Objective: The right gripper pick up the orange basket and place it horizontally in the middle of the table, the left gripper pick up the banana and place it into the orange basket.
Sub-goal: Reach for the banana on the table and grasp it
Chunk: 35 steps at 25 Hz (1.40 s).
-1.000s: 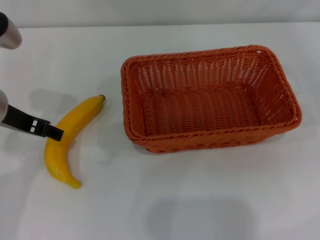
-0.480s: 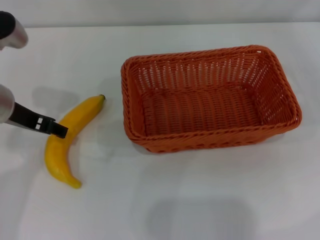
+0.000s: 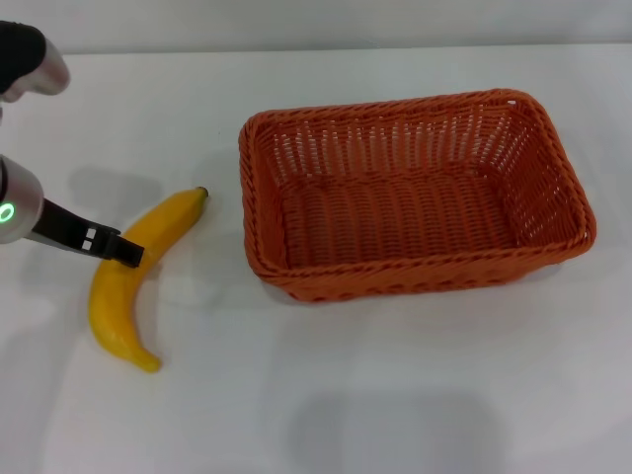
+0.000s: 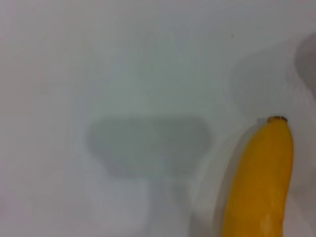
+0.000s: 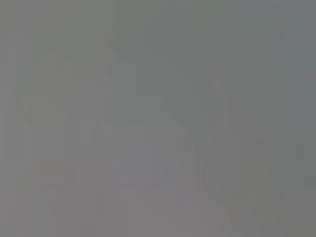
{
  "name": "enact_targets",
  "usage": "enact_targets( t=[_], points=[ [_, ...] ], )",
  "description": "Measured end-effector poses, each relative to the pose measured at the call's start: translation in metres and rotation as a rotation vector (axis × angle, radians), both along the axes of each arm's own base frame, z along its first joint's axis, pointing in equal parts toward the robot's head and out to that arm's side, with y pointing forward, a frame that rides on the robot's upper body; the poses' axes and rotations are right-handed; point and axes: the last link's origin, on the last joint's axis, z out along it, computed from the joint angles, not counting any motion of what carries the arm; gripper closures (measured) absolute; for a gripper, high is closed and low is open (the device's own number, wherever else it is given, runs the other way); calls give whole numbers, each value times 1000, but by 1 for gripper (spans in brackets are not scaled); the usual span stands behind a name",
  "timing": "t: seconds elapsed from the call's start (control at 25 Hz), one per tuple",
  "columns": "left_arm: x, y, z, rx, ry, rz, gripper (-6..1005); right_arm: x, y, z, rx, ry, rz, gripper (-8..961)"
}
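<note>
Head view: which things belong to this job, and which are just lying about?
Belong to the job:
- curved yellow banana with a dark tip, lying on the plain white table
- large orange woven basket, standing empty
- left gripper, at the banana's middle

Just lying about:
- nothing else shows

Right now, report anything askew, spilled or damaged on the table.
Nothing stands out. The orange basket sits upright and empty on the table, intact. The banana lies whole beside it, with the left gripper over its middle.
</note>
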Motion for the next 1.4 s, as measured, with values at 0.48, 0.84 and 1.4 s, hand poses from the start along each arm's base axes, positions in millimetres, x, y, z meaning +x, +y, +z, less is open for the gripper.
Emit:
enact_targets(
  t=[0.48, 0.84, 1.4],
  points=[
    [1, 6, -6, 0, 2, -26, 136, -1, -1, -1, -2, 1, 11, 108],
    [1, 10, -11, 1, 1, -35, 137, -1, -3, -2, -3, 1, 17, 108],
    [9, 13, -26, -5, -1, -99, 137, -2, -3, -2, -6, 10, 21, 109]
  ],
)
